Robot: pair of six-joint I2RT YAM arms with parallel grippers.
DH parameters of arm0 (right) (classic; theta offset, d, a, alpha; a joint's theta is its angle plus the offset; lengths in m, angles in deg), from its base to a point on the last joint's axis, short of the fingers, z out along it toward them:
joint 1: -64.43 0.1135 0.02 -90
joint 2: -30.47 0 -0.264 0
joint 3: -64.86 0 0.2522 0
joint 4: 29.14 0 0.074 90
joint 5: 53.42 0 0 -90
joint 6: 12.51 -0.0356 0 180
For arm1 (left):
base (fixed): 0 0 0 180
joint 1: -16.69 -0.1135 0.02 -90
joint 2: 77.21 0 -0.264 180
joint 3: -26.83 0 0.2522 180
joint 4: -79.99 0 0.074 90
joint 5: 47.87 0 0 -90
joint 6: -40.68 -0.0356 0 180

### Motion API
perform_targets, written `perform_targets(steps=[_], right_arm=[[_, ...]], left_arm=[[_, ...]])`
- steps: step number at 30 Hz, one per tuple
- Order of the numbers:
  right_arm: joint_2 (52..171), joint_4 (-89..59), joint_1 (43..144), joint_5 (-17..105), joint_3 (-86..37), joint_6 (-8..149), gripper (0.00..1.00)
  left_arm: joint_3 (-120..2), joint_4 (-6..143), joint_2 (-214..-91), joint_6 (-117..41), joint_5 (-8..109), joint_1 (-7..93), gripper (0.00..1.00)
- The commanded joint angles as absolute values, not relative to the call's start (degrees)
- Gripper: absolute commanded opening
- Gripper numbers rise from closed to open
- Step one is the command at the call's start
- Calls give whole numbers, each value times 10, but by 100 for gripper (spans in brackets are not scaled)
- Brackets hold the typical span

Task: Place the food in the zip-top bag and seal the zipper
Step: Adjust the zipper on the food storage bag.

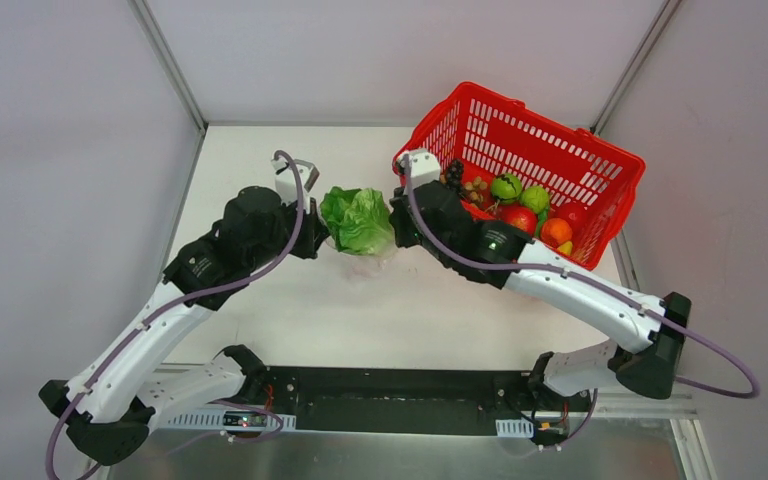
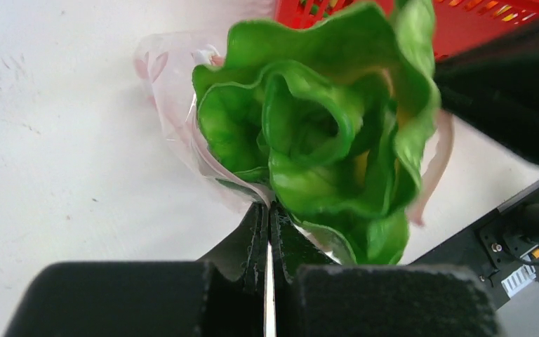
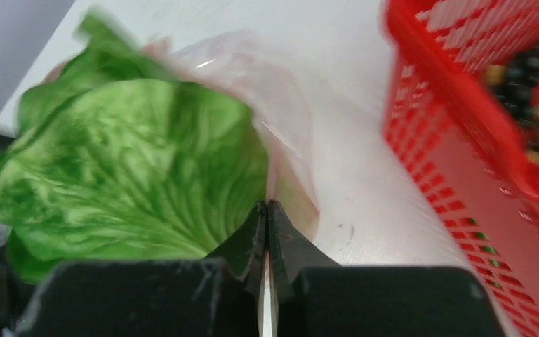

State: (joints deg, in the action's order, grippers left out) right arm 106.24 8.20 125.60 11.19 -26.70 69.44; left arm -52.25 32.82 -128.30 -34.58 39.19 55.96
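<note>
Green lettuce partly inside crinkly clear bag

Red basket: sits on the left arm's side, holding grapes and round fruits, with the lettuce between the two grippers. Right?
Not quite. The red basket sits on the right arm's side, as the top external view shows. The rest holds: grapes and round fruits are in it, and the lettuce is between the left gripper and the right gripper.

No text, brand, number or sign can be read in any view. The small white tag, low and to the right of the left hand, is too small to tell whether it carries print.
</note>
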Motion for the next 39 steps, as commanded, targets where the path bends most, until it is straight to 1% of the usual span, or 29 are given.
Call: perform_targets(steps=[1, 2, 3, 4, 5, 10, 11, 13, 15, 16, 17, 19, 21, 22, 24, 25, 26, 27, 28, 29, 30, 31, 33, 34, 35, 36, 37, 38, 39], right_arm=[[1027, 12, 1265, 282, -216, 782, 0], [1020, -23, 1260, 305, -200, 779, 0], [1022, -23, 1260, 216, -212, 741, 0], [1023, -11, 1259, 77, -225, 704, 0], [1016, -13, 1253, 2, -225, 697, 0], [899, -163, 1228, -46, -135, 695, 0], [871, -191, 1226, -34, -114, 694, 0], [853, -179, 1210, 97, -139, 692, 0], [919, -59, 1201, 248, -216, 681, 0], [965, -14, 1201, 287, -249, 684, 0], [1008, 16, 1201, 282, -268, 682, 0], [1087, 77, 1200, 199, -305, 677, 0], [1130, 150, 1210, 141, -372, 673, 0], [1107, 124, 1228, 132, -365, 678, 0], [1022, -24, 1234, 265, -281, 694, 0], [1002, -54, 1225, 325, -262, 687, 0], [1012, -14, 1222, 334, -289, 690, 0], [1044, 61, 1222, 281, -337, 699, 0], [1078, 142, 1225, 171, -395, 689, 0], [1098, 179, 1235, 62, -423, 676, 0], [1092, 163, 1241, 15, -413, 687, 0], [1066, 108, 1241, 36, -372, 700, 0], [993, -64, 1220, 220, -235, 697, 0], [981, -107, 1195, 321, -218, 676, 0], [1002, -63, 1178, 373, -255, 665, 0], [1045, 28, 1177, 333, -322, 660, 0], [1078, 94, 1190, 242, -352, 656, 0], [1070, 73, 1207, 175, -339, 666, 0], [1045, 19, 1212, 167, -297, 678, 0]], left_arm=[[-516, 368, -1294, -323, 419, 556, 0], [-509, 386, -1286, -320, 420, 556, 0], [-504, 397, -1279, -319, 420, 556, 0], [-508, 393, -1275, -322, 419, 556, 0], [-518, 378, -1272, -326, 409, 556, 0], [-519, 353, -1227, -348, 340, 555, 0], [-523, 347, -1224, -353, 331, 555, 0], [-541, 325, -1233, -363, 340, 555, 0], [-554, 327, -1256, -370, 406, 555, 0], [-556, 345, -1270, -363, 472, 555, 0], [-556, 365, -1284, -348, 525, 556, 0], [-556, 402, -1308, -323, 595, 557, 0], [-572, 395, -1320, -319, 595, 557, 0], [-582, 381, -1316, -321, 581, 556, 0], [-578, 384, -1283, -320, 527, 556, 0], [-567, 390, -1264, -321, 489, 556, 0], [-565, 383, -1251, -325, 464, 555, 0], [-574, 364, -1246, -327, 444, 554, 0], [-581, 349, -1241, -329, 433, 554, 0], [-583, 342, -1236, -333, 425, 554, 0], [-585, 333, -1232, -338, 408, 554, 0], [-583, 323, -1229, -340, 386, 554, 0], [-567, 331, -1222, -342, 377, 554, 0], [-558, 337, -1225, -342, 381, 554, 0], [-557, 334, -1236, -345, 390, 554, 0], [-569, 315, -1255, -346, 396, 554, 0], [-580, 300, -1266, -345, 412, 554, 0], [-577, 308, -1267, -344, 428, 554, 0], [-560, 331, -1258, -340, 438, 554, 0]])
